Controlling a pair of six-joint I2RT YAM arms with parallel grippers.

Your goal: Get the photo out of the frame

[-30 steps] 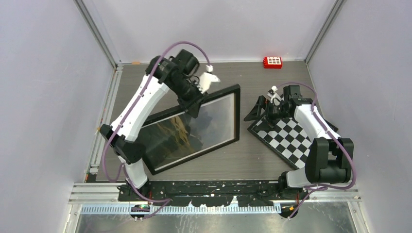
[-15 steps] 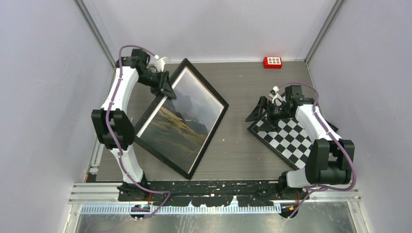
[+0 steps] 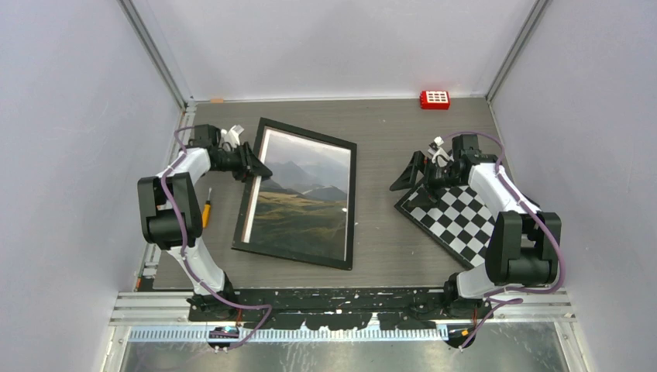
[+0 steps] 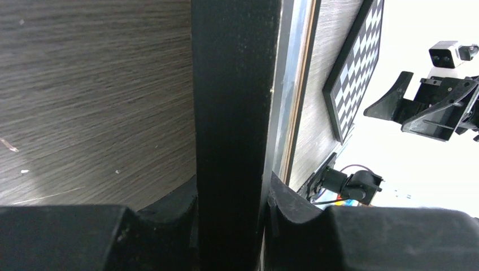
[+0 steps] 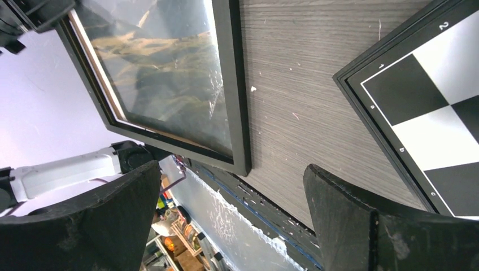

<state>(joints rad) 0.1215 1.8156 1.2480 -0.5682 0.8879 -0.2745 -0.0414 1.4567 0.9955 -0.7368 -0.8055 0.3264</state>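
Swung round since the earlier view, the left gripper (image 3: 254, 167) had drawn back toward the upper left, and the frame (image 3: 290, 258) had turned with it from a diagonal slant to nearly upright, left of centre on the table (image 3: 387, 124). That gripper was clamped on the frame's left black rail a little above its middle, one finger on each side. The photo (image 3: 302, 209) sat inside the frame, face up. Well apart, right of centre, the right gripper (image 3: 422, 178) hung with its fingers spread wide over the upper corner of the checkerboard (image 3: 457, 217).
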